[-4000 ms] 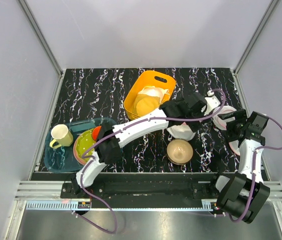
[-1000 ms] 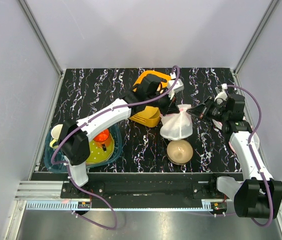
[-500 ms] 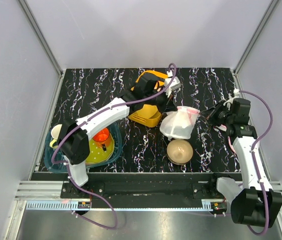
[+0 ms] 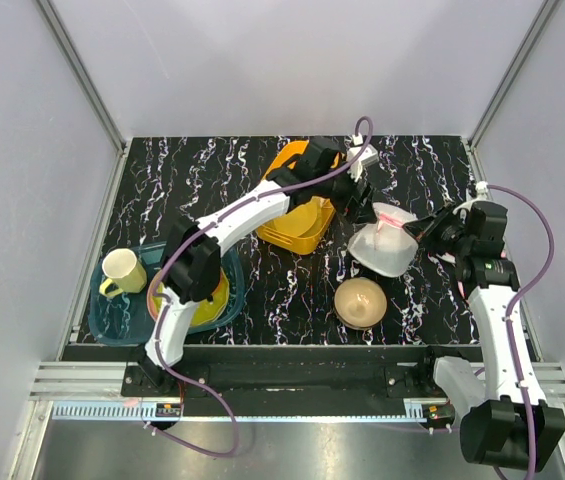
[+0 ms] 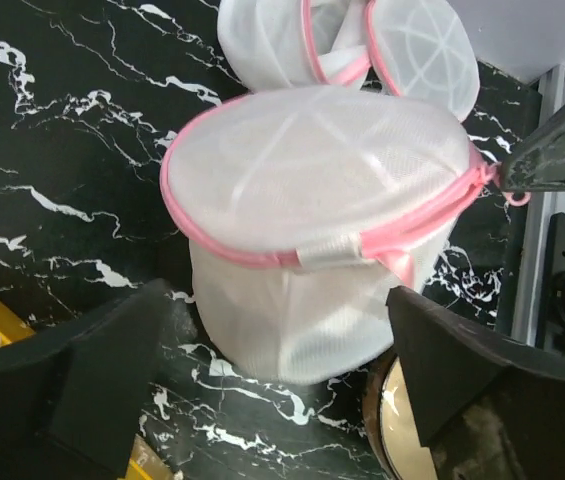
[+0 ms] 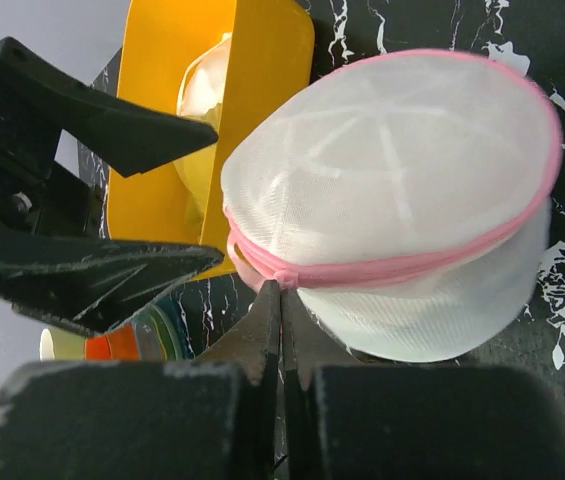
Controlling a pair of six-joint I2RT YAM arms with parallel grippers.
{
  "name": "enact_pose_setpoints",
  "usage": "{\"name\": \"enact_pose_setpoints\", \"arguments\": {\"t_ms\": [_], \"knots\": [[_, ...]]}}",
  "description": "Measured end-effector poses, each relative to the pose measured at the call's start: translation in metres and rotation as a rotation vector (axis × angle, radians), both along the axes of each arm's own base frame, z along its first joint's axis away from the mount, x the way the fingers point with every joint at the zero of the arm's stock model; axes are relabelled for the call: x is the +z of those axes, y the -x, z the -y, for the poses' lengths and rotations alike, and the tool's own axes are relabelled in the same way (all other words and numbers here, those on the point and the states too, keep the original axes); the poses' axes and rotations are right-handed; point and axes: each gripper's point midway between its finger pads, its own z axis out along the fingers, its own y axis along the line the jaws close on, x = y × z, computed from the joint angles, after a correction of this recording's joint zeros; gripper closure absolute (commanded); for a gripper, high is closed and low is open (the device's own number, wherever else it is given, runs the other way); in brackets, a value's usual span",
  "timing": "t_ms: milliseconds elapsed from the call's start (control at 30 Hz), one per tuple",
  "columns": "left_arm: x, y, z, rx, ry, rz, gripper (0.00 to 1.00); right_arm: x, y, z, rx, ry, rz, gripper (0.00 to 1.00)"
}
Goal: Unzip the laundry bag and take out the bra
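Observation:
The laundry bag (image 4: 386,247) is a white mesh drum with pink zip trim. It hangs from my right gripper over the black marble table beside the tan bowl, its lid flap down. My right gripper (image 4: 425,232) is shut on the pink zip pull at the bag's rim (image 6: 307,272), fingertips pressed together (image 6: 282,292). My left gripper (image 5: 274,300) hovers open above the bag (image 5: 312,200), one black finger (image 5: 92,370) on each side and nothing between them. In the top view the left gripper (image 4: 359,196) sits just behind the bag's left edge. The bra does not show.
A yellow basket (image 4: 284,228) holding pale cloth stands left of the bag. The tan bowl (image 4: 360,301) is just in front of it. Flat pink-rimmed white discs (image 5: 362,45) lie to the right of it. A teal tray (image 4: 119,318) with a mug (image 4: 122,270) and plates sits at the near left.
My left gripper has opened, let go of the bag and moved right. The bag has shifted right and hangs squarer; the right gripper still pinches its zip pull.

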Motion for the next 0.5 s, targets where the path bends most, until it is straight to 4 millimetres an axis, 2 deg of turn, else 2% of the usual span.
{"name": "enact_pose_setpoints", "arguments": {"t_ms": [133,267,400,500], "knots": [[0.001,0.016,-0.013,-0.015,-0.017,0.011,0.01,-0.006,0.002,-0.002,0.009,-0.006,-0.013,1.00],[0.029,0.031,-0.022,-0.048,0.007,0.091,0.01,-0.012,0.003,-0.004,0.019,-0.013,-0.031,1.00],[0.052,0.043,-0.018,-0.101,0.045,0.233,0.01,-0.016,0.002,-0.005,0.028,-0.020,-0.046,1.00],[0.052,0.057,-0.003,-0.168,0.027,0.367,0.01,-0.016,0.002,-0.007,0.035,-0.025,-0.050,1.00]]}}
